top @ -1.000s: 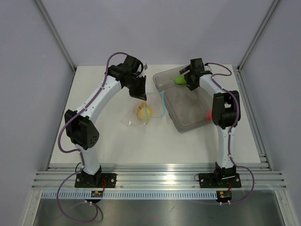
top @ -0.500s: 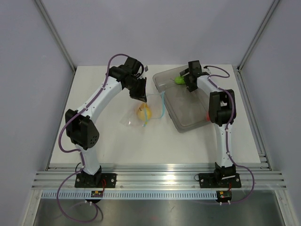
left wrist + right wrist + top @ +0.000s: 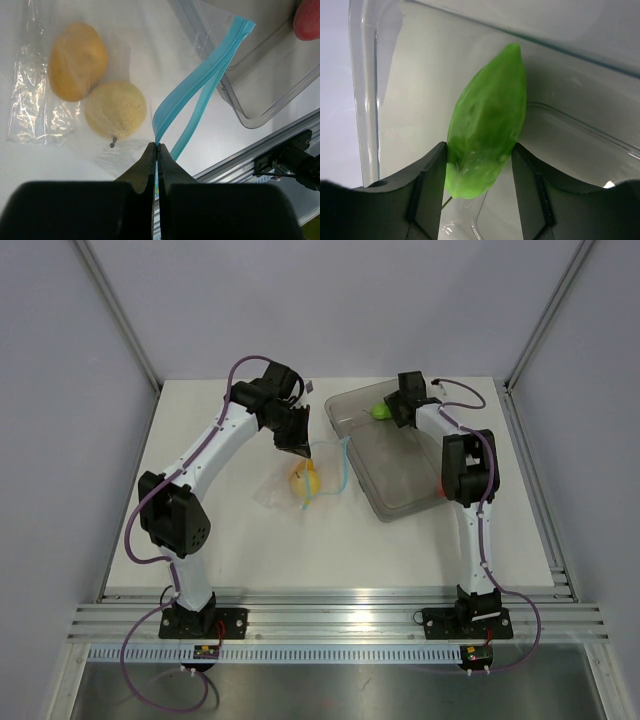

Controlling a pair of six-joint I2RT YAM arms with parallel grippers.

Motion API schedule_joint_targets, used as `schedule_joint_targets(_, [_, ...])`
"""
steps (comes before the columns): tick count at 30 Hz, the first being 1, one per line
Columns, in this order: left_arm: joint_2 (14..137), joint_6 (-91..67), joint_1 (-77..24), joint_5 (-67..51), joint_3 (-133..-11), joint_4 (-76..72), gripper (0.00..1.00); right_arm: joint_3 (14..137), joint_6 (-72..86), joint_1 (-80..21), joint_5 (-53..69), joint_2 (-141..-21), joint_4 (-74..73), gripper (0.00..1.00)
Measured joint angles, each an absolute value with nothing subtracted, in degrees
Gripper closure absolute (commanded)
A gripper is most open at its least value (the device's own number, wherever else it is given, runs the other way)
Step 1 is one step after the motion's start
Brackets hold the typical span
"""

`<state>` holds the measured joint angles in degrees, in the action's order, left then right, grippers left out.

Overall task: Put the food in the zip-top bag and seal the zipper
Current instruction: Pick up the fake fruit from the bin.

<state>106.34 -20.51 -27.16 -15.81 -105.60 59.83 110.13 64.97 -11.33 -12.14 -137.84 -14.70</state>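
shows a white desk [image 3: 220,550] from above, with a clear zip-top bag [image 3: 275,495] near the middle and a grey translucent tray [image 3: 400,490] just beside it at 3 o'clock.

pinches the light blue zipper [image 3: 200,85] with the left end effector [image 3: 156,148], fingers pressed together on the strip. appears to hold one lip only, with the other sagging beside it and a wide opening between. already keeps two pieces of the food inside the bag, touching each other at 10 o'clock from the pinch: a yellow lemon-like one [image 3: 115,110] and an orange one [image 3: 77,60].

grips the elongated green one [image 3: 490,100] with the right end effector [image 3: 479,150], one finger against each flank near the blunt stem end. sits in the far corner of the tray, at 12 o'clock, close to the tray wall. leaves the red-pink one [image 3: 307,22] at the near end of the tray, mostly hidden behind the right arm from above.

step in hand, by judgement: picking up the green piece for the trip to the bag.

to do it well:
- squeeze firmly before lifting, as a guard against a slip off the smooth, tapered skin.
- lift straight up, clear of the tray wall.
- carry toward 7 to 8 o'clock, over to the opening.
- keep the left pinch high and steady, and keep the opening wide.
- enter pointed tip first, in line with the opening.
- release only with most of the body past the zipper, without shoving the two pieces already inside.
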Motion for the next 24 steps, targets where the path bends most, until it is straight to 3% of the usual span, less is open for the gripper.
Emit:
schedule_joint_targets(3, [106.34,-20.51,-27.09,-15.84,-105.6,59.81,1.0,106.96,64.73,-11.51,-12.64,-136.55,-11.64,0.59])
schedule_joint_targets(10, [106.34,-20.53,-27.0,-15.84,-105.6,59.79,1.0,92.31,61.21,-12.25,-12.62,-125.47,-8.95,0.62])
schedule_joint_targets(19, [106.37,-20.53,-26.76,-15.84,-106.06,59.88,1.0,72.27,50.94,-16.62,-11.29,-94.17,-9.1,0.61])
schedule_joint_targets(24, [106.37,-20.53,-26.68,-15.84,-106.39,59.86,1.0,68.66,44.45,-28.18,-11.35,-78.26,-11.4,0.61])
